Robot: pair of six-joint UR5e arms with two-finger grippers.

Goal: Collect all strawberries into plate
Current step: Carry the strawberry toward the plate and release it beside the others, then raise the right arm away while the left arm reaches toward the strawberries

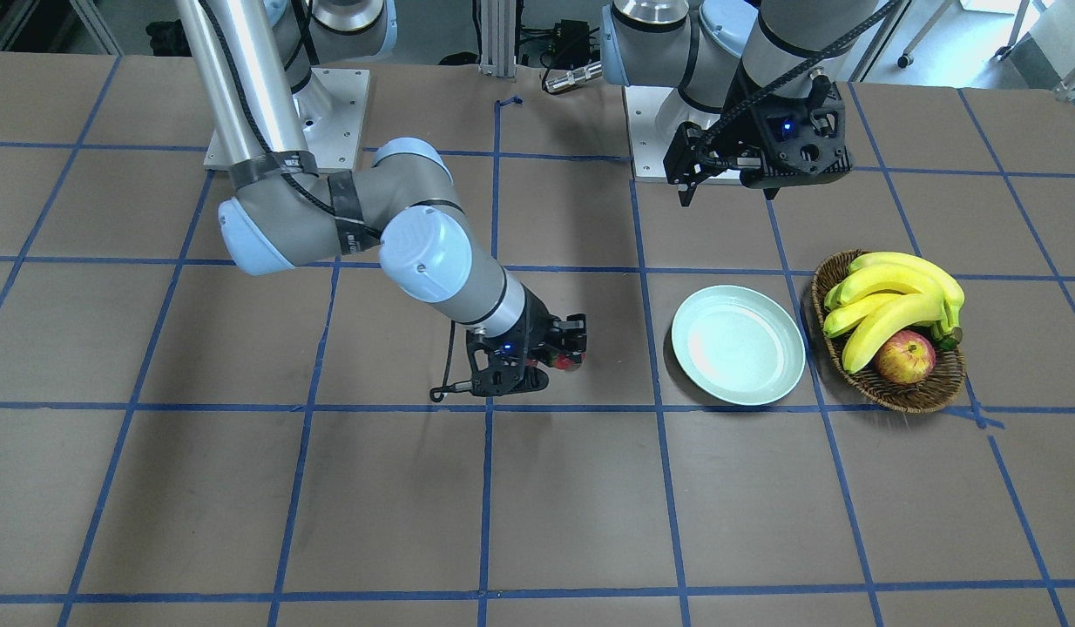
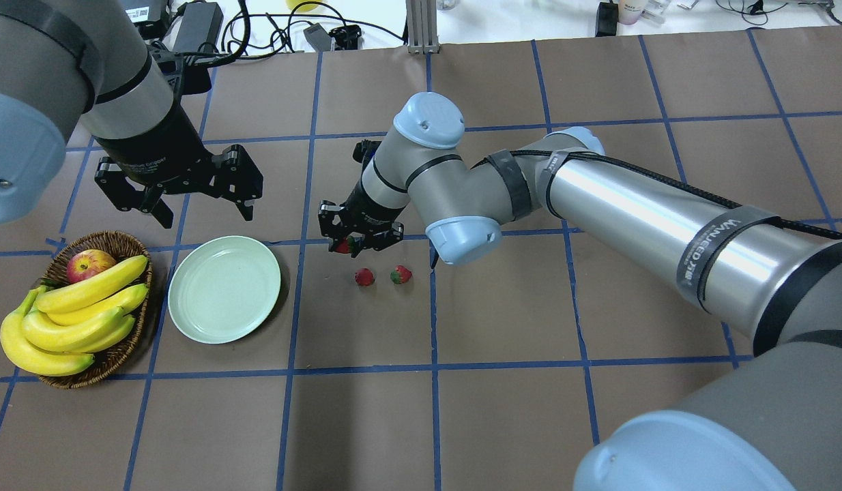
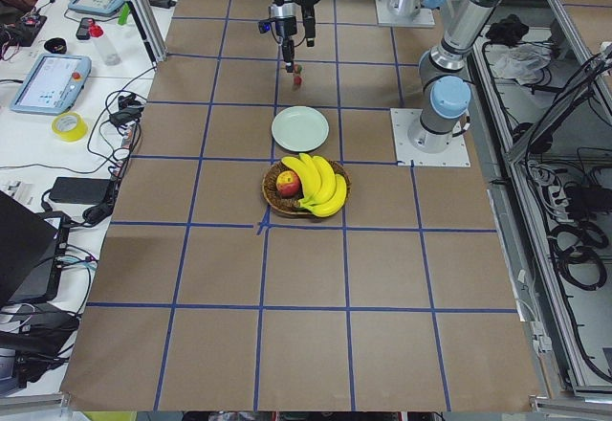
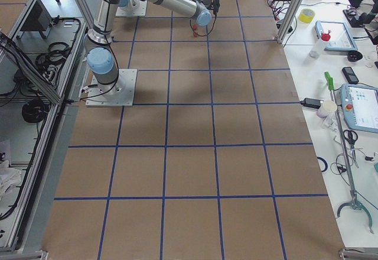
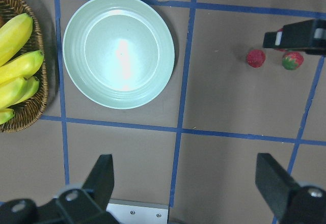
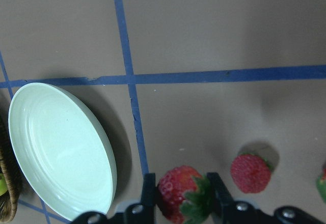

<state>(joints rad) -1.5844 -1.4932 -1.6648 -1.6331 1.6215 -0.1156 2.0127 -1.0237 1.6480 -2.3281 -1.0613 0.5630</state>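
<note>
My right gripper (image 6: 183,183) is shut on one strawberry (image 6: 175,191), red with a green cap, held low over the brown table; it also shows in the overhead view (image 2: 356,240). Two more strawberries (image 2: 364,277) (image 2: 400,275) lie on the table just beside it. The pale green plate (image 2: 224,288) sits empty one grid square to the left in the overhead view, also seen in the right wrist view (image 6: 61,147). My left gripper (image 2: 206,215) hangs open above the plate's far edge, with nothing between its fingers (image 5: 102,178).
A brown wicker basket (image 2: 117,242) holding bananas (image 2: 73,320) and an apple (image 2: 89,264) stands right beside the plate on its outer side. Blue tape lines mark a grid on the table. Cables and boxes lie along the far edge.
</note>
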